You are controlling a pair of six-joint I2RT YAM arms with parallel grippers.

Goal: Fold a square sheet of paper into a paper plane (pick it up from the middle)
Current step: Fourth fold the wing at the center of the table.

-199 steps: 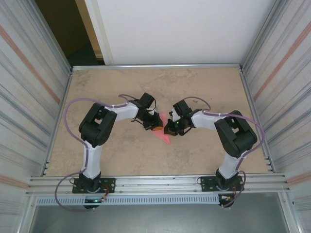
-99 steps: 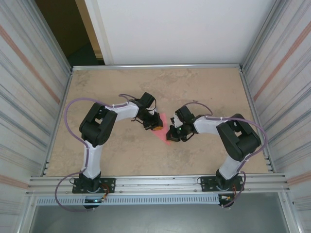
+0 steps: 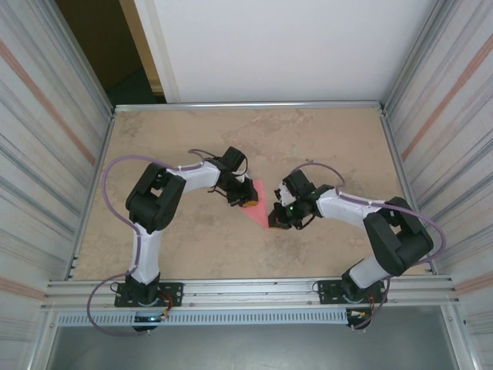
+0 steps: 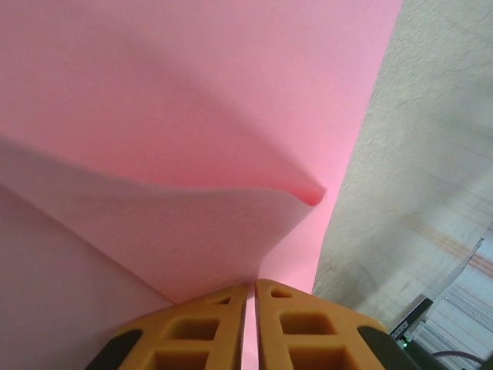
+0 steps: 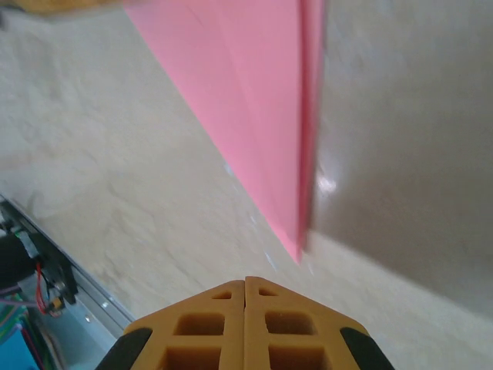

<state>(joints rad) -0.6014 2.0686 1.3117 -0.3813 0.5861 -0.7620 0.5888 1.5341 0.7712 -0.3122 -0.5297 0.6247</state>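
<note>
The right claw (image 5: 245, 280) has been drawn back toward its own side since a second ago. Its fingers are pressed together on nothing, and the paper (image 3: 263, 206), folded to a narrow point, is left just ahead of them at mid-desk (image 3: 323, 139). The wide end is kept by the left claw (image 4: 251, 288), which seems clamped on the paper, though the pinch is barely visible. A crease is judged just pressed, so the next fold can be prepared.

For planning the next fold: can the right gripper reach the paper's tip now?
Probably yes. The paper ends in a tip just ahead of the right gripper, with bare table between. Its jaws are shut, so it must open first.
</note>
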